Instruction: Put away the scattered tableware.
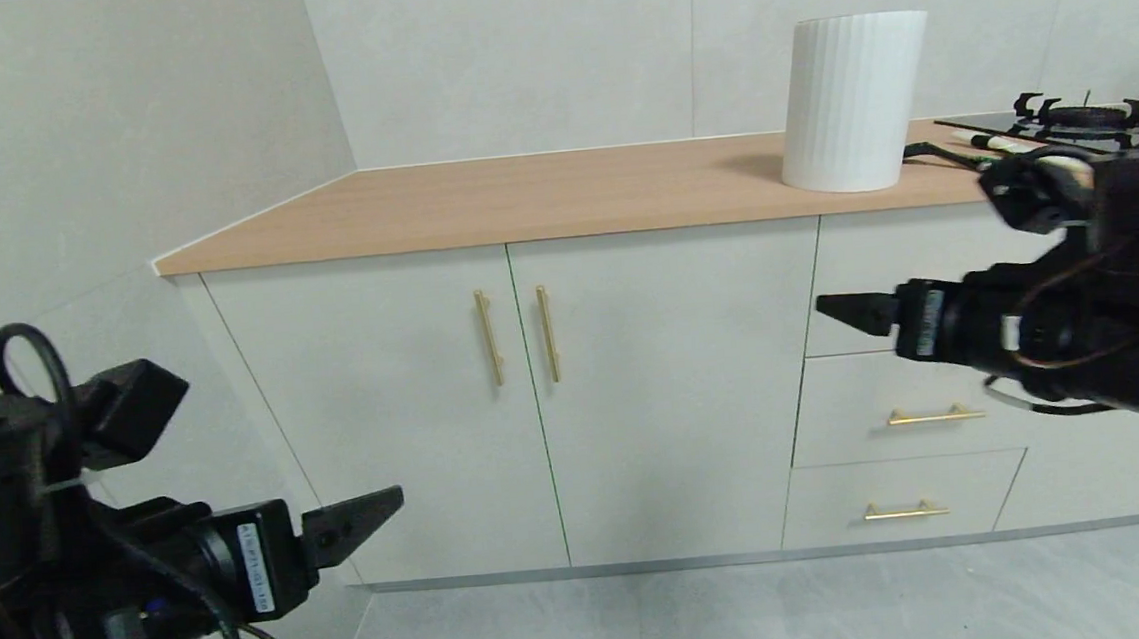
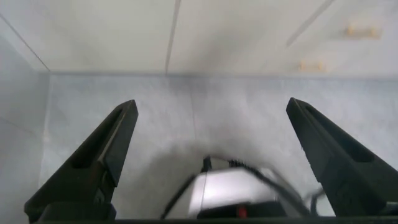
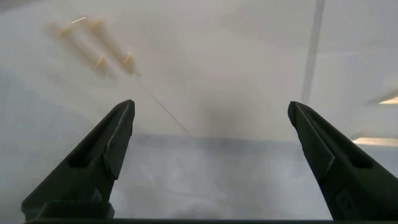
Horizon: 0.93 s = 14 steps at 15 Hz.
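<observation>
White label (image 1: pixel 256 567) (illegible) marks left end effector (image 2: pixel 211 104) — spread.

**Head view** — set high on the robot, facing forward and somewhat down at the cabinet front (image 1: pixel 635 395) and countertop (image 1: pixel 521 198) from a middling distance. The floor (image 1: pixel 750 608) lies along its lower edge.

**Left wrist view** — set behind the left gripper (image 2: pixel 211 104), looking out between its spread fingers and tilted down at the floor by the cabinet base. Blurred drawer handles (image 2: pixel 362 29) sit far off.

**Right wrist view** — set behind the right gripper (image 3: pixel 211 106), looking between its parted fingers at the cabinet front from nearer in, with the door handles (image 3: pixel 96 43) blurred.

**Shared ground:**
- The head view shares the door handles with the right wrist view.
- It shares the drawer handles and floor with the left wrist view.
</observation>
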Motion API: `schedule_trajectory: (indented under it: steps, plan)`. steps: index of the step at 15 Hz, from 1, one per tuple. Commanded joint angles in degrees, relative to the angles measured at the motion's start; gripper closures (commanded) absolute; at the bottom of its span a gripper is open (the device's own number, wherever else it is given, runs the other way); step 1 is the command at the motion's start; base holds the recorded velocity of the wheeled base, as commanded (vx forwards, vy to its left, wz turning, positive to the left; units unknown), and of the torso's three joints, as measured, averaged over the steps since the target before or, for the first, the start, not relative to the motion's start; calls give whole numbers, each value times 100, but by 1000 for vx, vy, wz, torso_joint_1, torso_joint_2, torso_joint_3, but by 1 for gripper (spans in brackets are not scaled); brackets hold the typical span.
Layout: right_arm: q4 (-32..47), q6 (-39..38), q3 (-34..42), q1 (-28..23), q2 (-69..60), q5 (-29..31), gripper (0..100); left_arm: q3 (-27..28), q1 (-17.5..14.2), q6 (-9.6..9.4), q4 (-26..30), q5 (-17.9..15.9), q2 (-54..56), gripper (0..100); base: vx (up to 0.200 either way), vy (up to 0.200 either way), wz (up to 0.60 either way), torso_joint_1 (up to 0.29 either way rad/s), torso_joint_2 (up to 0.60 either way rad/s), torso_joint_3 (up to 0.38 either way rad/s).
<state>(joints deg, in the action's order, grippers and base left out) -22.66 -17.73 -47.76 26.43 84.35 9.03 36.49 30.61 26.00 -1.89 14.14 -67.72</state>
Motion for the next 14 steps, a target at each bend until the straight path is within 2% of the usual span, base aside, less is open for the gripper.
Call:
schedule_trajectory:
  steps: [1, 2, 3, 4, 6, 7, 8, 9, 10, 13, 14]
  plan:
    - [34, 902, 1621, -59, -2695, 512, 0, -581, -169, -350, -22, 10, 1235, 0, 0, 0, 0, 0, 0, 0]
    - [69, 1061, 2113, -305, -3399, 644, 0, -968, -169, -588, -13, 19, 1885, 0, 0, 0, 0, 0, 0, 0]
    - [95, 1140, 2298, -428, -3697, 644, 0, -1135, -178, -667, -4, 19, 2193, 0, 0, 0, 0, 0, 0, 0]
    - [438, 1465, 2720, -859, -4752, 679, 0, -1566, -293, -939, 110, 10, 3283, 0, 0, 0, 0, 0, 0, 0]
    - [1598, 1957, 2772, -1544, -6079, 828, 0, -1724, -776, -1414, 751, 10, 4487, 0, 0, 0, 0, 0, 0, 0]
    - [1906, 2071, 2764, -1676, -6431, 837, 0, -1706, -890, -1554, 971, 10, 4794, 0, 0, 0, 0, 0, 0, 0]
    - [2644, 2440, 2693, -1782, -7371, 854, 0, -1662, -1303, -1976, 1499, 10, 5550, 0, 0, 0, 0, 0, 0, 0]
    - [3022, 2643, 2676, -1790, -7855, 881, 0, -1662, -1628, -2214, 1657, 1, 5963, 0, 0, 0, 0, 0, 0, 0]
    - [3092, 2651, 2693, -1861, -7872, 1083, 0, -1671, -1778, -2354, 1709, 27, 6236, 0, 0, 0, 0, 0, 0, 0]
    - [3048, 2607, 2975, -2124, -7872, 1812, 0, -1654, -2226, -2424, 1613, 792, 6209, 0, 0, 0, 0, 0, 0, 0]
    - [3048, 2651, 3098, -2458, -8039, 1786, 0, -1662, -2463, -2442, 1586, 827, 6209, 0, 0, 0, 0, 0, 0, 0]
